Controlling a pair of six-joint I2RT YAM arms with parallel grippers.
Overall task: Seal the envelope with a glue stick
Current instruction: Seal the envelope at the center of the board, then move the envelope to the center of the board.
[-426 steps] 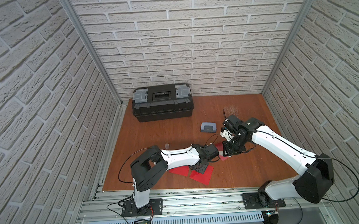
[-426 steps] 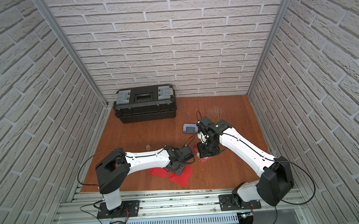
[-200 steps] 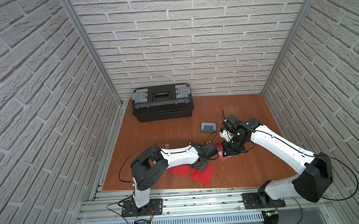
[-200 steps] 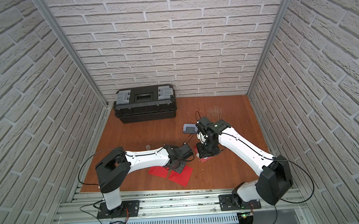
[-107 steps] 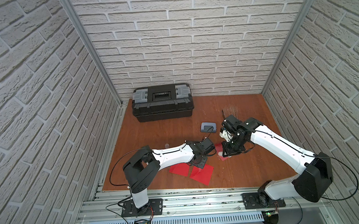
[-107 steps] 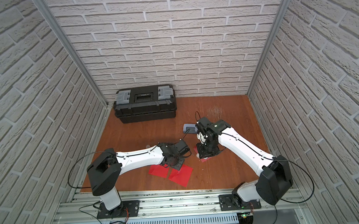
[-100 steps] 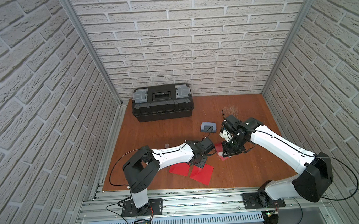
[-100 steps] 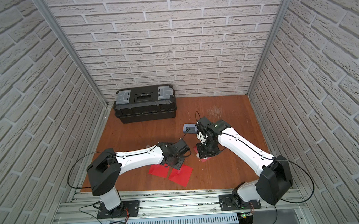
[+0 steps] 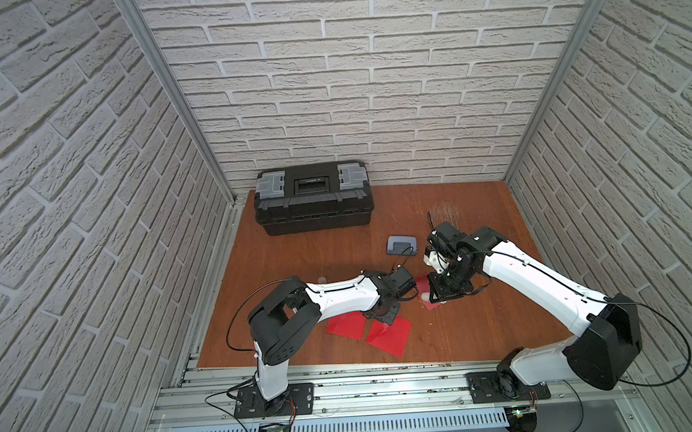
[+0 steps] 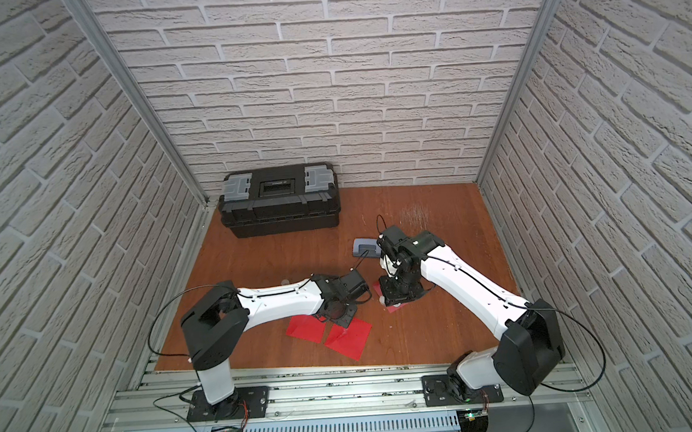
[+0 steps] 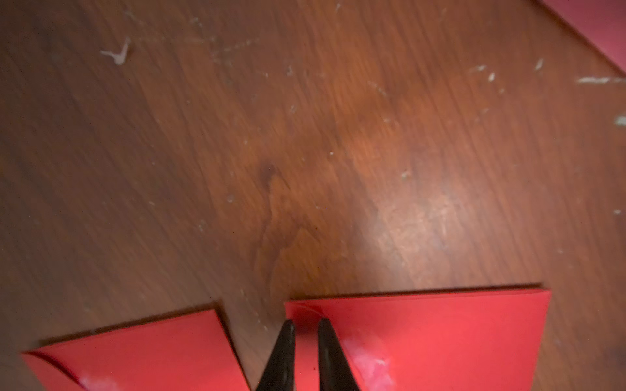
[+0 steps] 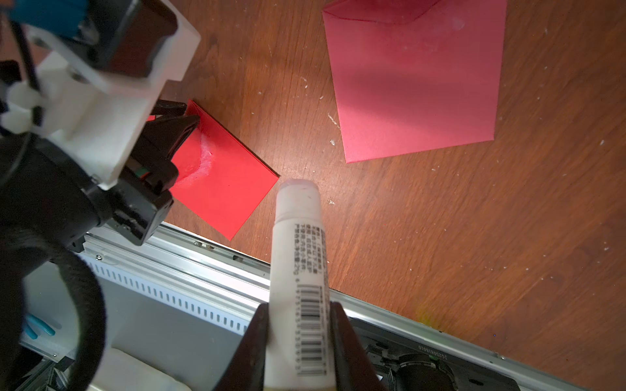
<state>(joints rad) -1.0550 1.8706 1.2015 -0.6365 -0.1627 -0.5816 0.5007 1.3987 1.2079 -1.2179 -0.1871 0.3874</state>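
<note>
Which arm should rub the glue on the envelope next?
The right arm. The right pincer grips the glue stick. The left pincer has no glue; its tips are at a red envelope.

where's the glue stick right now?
Right wrist view: the glue stick is clamped in the right gripper's fingers, by the wooden table's front edge, a red envelope beside its tip.

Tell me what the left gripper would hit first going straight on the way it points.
The left gripper points down at the red envelope, near its corner; it would meet that paper first. Whether the tips already touch is unclear.
</note>
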